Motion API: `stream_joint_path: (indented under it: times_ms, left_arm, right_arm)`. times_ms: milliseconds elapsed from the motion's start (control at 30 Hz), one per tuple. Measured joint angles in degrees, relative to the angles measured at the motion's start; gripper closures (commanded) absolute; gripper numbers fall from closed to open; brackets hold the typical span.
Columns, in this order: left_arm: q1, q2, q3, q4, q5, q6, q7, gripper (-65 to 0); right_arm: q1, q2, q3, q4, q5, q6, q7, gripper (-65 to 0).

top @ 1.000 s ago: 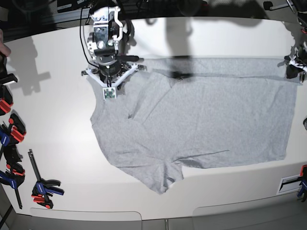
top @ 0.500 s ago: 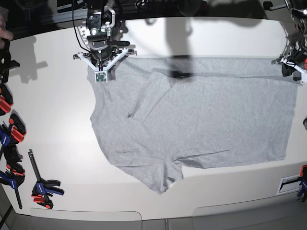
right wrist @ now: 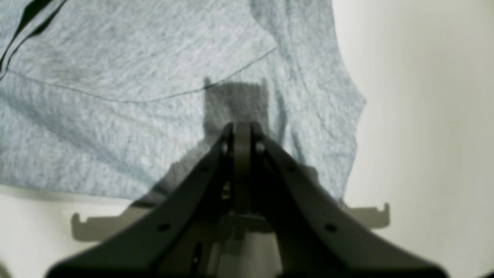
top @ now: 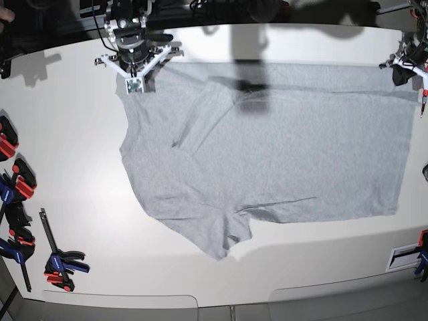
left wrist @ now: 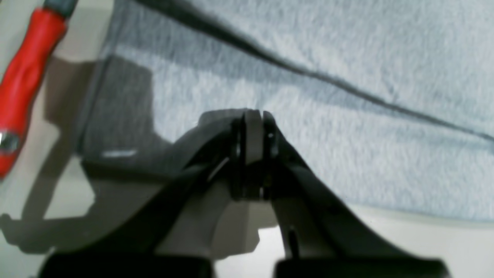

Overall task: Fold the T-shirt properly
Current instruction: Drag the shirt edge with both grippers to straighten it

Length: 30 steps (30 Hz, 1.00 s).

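The light grey T-shirt lies spread flat, plain side up, across the white table. One short sleeve points toward the front edge. My right gripper is at the shirt's far left corner, and my left gripper is at its far right corner. In the right wrist view the gripper is shut with a thin grey strip pinched between the jaws, over the T-shirt. In the left wrist view the gripper is likewise shut on a strip of T-shirt cloth near its edge.
Several red, blue and black clamps lie along the table's left edge, and another one sits at the front right. A red clamp handle lies just past the shirt's corner beside my left gripper. The table's rounded front edge runs below the shirt.
Both grippers have moved toward the far edge of the table, staying shut. The whole shirt has slid that way with them, and its far edge now lies straighter.
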<state>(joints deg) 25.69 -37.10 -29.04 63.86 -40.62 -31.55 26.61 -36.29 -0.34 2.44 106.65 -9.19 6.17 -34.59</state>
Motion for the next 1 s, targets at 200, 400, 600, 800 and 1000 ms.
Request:
stream_joint_path:
  times_ms: [200,400,600,800,1000]
  left_arm:
    - [6.6,2.5,-6.7,4.8,1.2,0.3,1.9,0.0]
    - [10.4,4.6,-8.9,7.9,0.5,0.9,2.9,0.0]
    - [10.6,5.1,-8.9,10.8,1.0,1.0,-0.9,0.0]
    - [6.1,5.1,-8.8,15.8,7.5,0.9,-1.0,0.0]
    - [0.5,5.2,-8.8,12.6,8.9,0.9,-0.7,0.0]
  right_arm:
    - [-5.6,0.0,0.0,5.0,0.0,0.0,-3.0,0.0]
    - [-7.7,0.3,0.0,5.9,0.0,0.0,-3.0,0.0]
    - [-7.7,1.1,0.0,5.9,0.0,0.0,-3.0,0.0]
    - [-7.8,1.1,0.0,5.9,0.0,0.0,-2.9,0.0]
    - [-7.8,1.1,0.0,5.9,0.0,0.0,-2.7,0.0]
